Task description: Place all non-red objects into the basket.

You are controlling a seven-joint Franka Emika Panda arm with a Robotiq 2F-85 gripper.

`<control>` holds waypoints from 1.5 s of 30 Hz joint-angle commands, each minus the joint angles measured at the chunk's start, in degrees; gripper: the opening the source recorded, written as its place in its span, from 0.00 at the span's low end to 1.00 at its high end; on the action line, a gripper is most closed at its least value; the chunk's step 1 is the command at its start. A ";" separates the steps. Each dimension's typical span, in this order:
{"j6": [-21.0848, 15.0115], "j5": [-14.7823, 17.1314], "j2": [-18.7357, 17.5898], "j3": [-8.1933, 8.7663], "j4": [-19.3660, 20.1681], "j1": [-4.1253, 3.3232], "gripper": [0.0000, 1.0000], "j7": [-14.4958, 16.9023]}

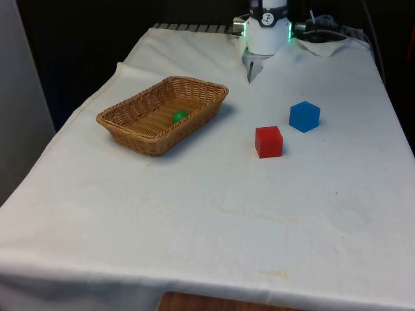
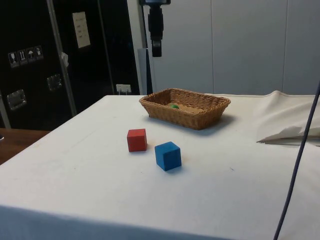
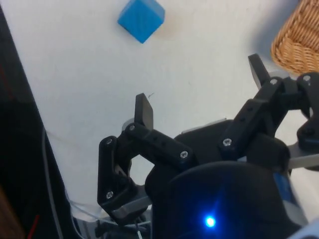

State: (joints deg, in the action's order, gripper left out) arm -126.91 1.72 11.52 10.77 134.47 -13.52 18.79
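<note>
**Front view: wicker basket holding one green object, with two cubes loose on the tabletop**

Front view shows an oblong woven wicker basket [image 1: 136, 126] lying on the tabletop [image 1: 207, 220] at about 10 o'clock from the picture's centre. Inside it, on the basket floor near the wall that faces the cubes, rests a small green object [image 1: 179, 116]; the side view shows it just above the near rim. A blue cube [image 1: 304, 116] stands outside the basket at about 2 o'clock, and a red cube [image 1: 268, 141] stands just beside it, nearer the camera, the two apart and not touching. Both cubes have plain matte faces and sharp edges, and each sits flat, the blue one with a corner turned to the camera. A white cloth covers the tabletop, with a loose fold [image 2: 287, 122] bunched at one end. Dark cabinets [image 2: 60, 55] and pale wall panels [image 2: 240, 45] close the room in the side view. Above the cloth hangs the gripper [image 3: 199, 87], its fingers [image 3: 144, 110] spread wide and released, holding nothing.
</note>
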 commanded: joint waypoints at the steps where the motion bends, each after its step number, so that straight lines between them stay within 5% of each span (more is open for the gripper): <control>1: -0.40 -0.80 0.40 -0.69 0.34 -0.11 1.00 -1.03; 18: -1.95 0.40 0.17 -6.65 2.12 -0.34 1.00 -2.81; 24: -5.16 1.38 0.00 -9.05 4.30 -0.80 1.00 -3.27; 45: -13.35 4.76 -4.53 -11.75 7.68 -0.92 1.00 3.38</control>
State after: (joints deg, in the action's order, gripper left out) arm -140.26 6.47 6.99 -0.97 142.15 -14.44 22.17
